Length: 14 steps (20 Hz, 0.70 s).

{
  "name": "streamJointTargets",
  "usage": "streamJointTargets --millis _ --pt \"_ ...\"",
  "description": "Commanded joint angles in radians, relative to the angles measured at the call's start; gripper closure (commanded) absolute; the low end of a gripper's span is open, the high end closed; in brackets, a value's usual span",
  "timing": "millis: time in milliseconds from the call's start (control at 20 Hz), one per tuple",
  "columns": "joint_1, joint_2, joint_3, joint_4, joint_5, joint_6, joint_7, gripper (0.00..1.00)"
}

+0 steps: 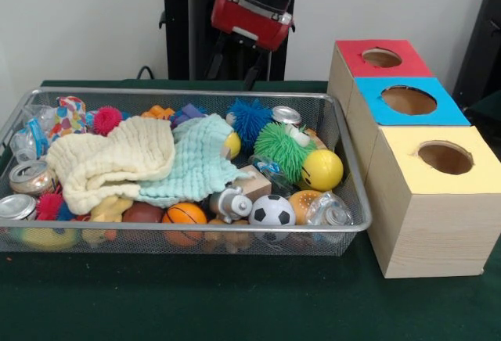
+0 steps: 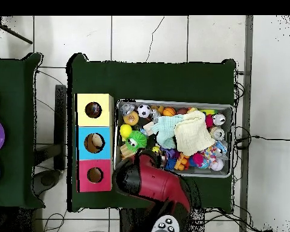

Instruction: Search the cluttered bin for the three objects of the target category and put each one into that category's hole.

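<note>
Nearest the front camera, the yellow-topped box [image 1: 434, 200] stands just beside the wire mesh bin [image 1: 356, 200], so its round hole [image 1: 445, 157] is probably a short carry away. Among balls and cans, a cream muslin cloth [image 1: 109, 161] overlaps a mint cloth [image 1: 196, 161], likely burying smaller items. One polka-dot cloth [image 1: 69, 116] shows at the far left corner; the others are not visible. Behind the bin, the red arm [image 1: 252, 16] hangs; its fingers are open.
</note>
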Motion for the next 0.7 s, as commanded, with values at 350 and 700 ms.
streamJointTargets --millis 350,700 --pt "-0.124 0.007 0.153 0.134 -0.114 -0.136 0.13 0.0" --pt "-0.156 0.034 0.145 0.141 -0.144 -0.169 0.145 0.0"
